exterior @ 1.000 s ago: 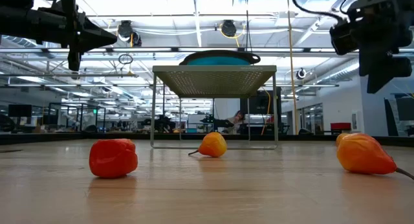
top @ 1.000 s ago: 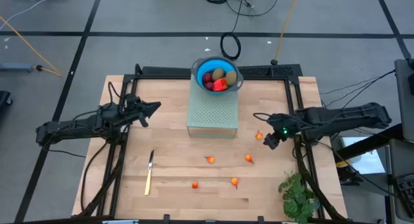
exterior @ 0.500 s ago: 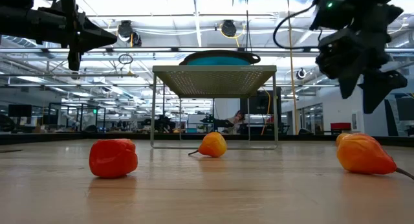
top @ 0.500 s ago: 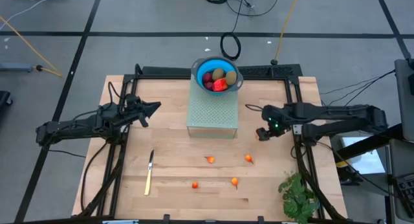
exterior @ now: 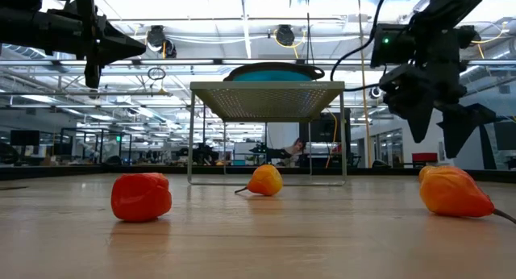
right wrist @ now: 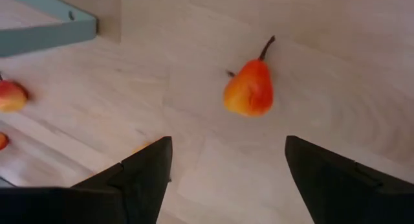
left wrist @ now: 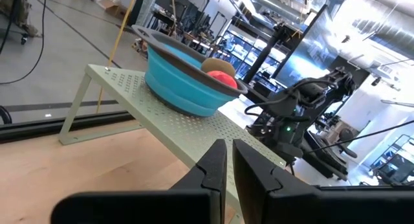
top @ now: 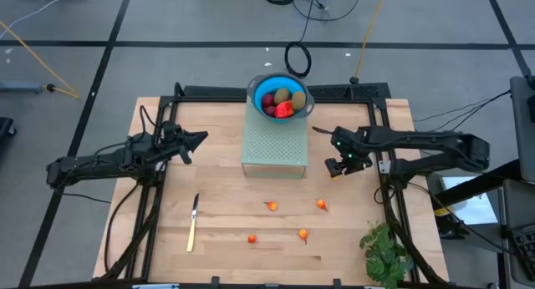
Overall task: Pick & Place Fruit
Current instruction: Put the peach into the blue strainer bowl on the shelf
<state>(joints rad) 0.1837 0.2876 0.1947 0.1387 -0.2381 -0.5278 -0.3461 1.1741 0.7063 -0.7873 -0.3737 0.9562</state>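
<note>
- Since a second ago the right hand (top: 337, 166) has swung in from the right side of the desk (top: 217, 239) toward the green perforated stand (top: 274, 147), and its fingers have spread wider on the way
- It now hangs wide and holds nothing, just beside the stand's right front corner, with a small orange pear-shaped fruit (right wrist: 249, 88) lying on the wood below and ahead of it (stem pointing away from the fingers)
- The left hand (top: 199, 139) waits over the left half of the desk, fingers narrow, nearly touching, gripping nothing
- A blue bowl (top: 280, 96) sits on the back of the stand and holds red fruit (top: 276, 106) and brownish-olive ovals (top: 291, 96)
- Four more orange pieces (top: 271, 206) lie scattered on the bare wood in front of the stand, well apart from each other
- In the low view three of the loose pieces show: a red-orange one (exterior: 141, 196) on the left, a small one (exterior: 265, 181) in the middle, a larger one (exterior: 451, 191) on the right
- A yellow-handled knife (top: 193, 223) lies toward the front left, and a leafy plant (top: 384, 251) sits at the front right corner
</note>
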